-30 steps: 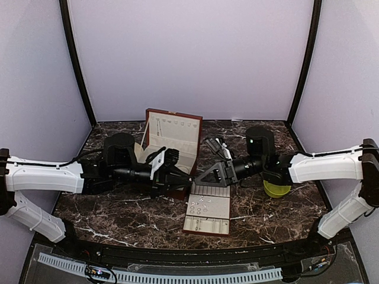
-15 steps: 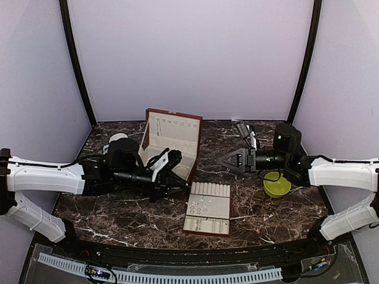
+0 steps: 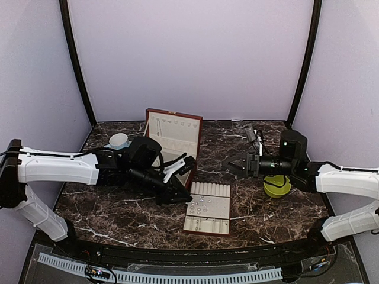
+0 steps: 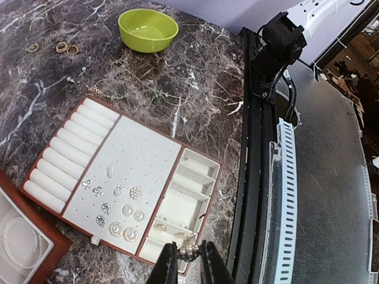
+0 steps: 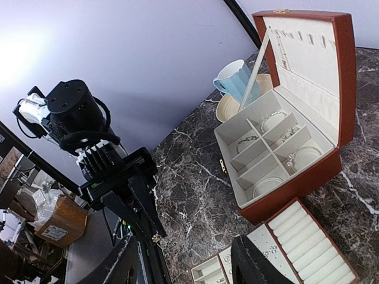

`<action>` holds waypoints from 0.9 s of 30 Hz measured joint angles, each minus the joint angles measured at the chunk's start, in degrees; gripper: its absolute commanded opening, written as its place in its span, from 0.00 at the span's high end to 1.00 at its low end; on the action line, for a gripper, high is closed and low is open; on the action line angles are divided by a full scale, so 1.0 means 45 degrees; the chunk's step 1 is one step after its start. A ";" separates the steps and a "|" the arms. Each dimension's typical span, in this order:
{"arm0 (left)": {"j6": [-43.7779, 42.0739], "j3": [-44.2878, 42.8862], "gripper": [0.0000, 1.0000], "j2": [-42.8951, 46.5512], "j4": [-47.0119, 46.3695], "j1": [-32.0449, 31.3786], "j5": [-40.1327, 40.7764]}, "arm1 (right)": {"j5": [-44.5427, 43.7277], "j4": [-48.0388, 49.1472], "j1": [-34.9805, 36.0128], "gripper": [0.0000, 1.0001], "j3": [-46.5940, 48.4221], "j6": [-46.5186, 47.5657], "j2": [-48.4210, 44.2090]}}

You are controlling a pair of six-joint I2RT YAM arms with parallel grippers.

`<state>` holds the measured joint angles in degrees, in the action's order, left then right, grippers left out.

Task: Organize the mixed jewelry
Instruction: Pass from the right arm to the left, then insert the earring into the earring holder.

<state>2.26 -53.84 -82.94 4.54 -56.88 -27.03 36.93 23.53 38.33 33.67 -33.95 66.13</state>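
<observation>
My left gripper (image 4: 189,263) is shut on a small pearl-cluster piece (image 4: 189,252) of the mixed jewelry, well above the table by the flat cream tray (image 4: 151,160). From above, it (image 3: 183,196) hangs at the tray's (image 3: 218,207) left edge. Several studs (image 4: 121,207) are pinned in the tray's middle panel, and small pieces lie in its end slots (image 4: 160,226). Loose rings (image 4: 62,46) and thin chains (image 4: 142,92) lie on the marble. My right gripper (image 3: 233,165) stands open and empty, well right of the reddish-brown box (image 3: 172,139). In the right wrist view, bracelets (image 5: 273,118) lie in the box's compartments.
A green bowl (image 3: 277,186) sits under my right arm, near the loose rings. A pale blue mug (image 3: 118,141) on a saucer stands left of the box. The box's lid (image 5: 314,53) stands upright. The table's black front rail (image 4: 260,177) runs close past the tray.
My left arm has come down by the tray's left edge, still gripping the pearl piece. My right arm has pulled back to the right, away from the box, and its jaws opened wider.
</observation>
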 measured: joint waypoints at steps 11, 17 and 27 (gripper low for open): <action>0.0583 -0.4056 0.86 -0.3832 0.3279 -0.0568 0.0083 | -0.0612 0.0010 0.0000 0.45 -0.0801 0.0461 -0.0690; 0.0869 -0.5950 0.86 -0.5746 0.5066 -0.0690 0.0311 | -0.0792 0.0005 0.0000 0.45 -0.0933 0.0748 -0.0903; 0.1122 -0.7101 0.87 -0.7266 0.7004 -0.0699 0.0738 | -0.1059 0.0005 0.0000 0.45 -0.1137 0.0913 -0.1035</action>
<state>7.31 -85.80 -115.63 36.05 -60.03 -23.70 32.16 23.55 38.33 28.56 -29.85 61.47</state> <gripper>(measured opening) 0.141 0.548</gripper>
